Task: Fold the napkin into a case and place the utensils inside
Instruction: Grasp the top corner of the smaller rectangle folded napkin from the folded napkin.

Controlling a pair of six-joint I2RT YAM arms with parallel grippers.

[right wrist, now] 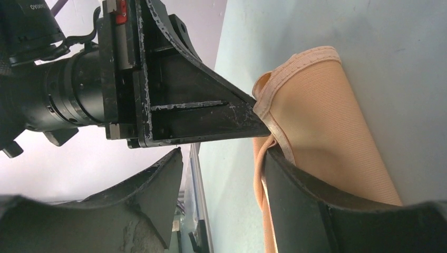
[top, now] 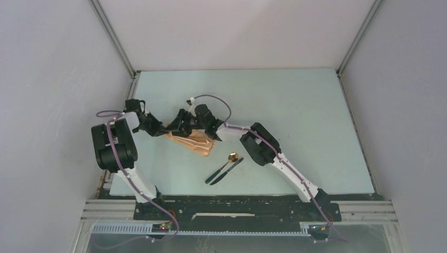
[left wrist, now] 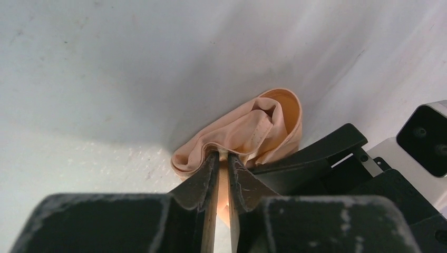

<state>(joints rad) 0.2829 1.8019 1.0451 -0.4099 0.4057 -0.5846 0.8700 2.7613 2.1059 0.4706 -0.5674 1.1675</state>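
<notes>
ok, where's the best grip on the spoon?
Dark handle just below the gold bowl, from straight above, jaws across it. The spoon lies flat and diagonal; the knife sits closest at the handle ends, so the bowl end likely leaves most finger room.

Plain white walls [top: 52, 63] enclose a pale green table [top: 295, 105] on three sides, with metal rails [top: 113, 37] running up the back corners.

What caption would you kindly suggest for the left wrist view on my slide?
Left gripper pinching a fold of the bunched peach napkin on the table.
</notes>
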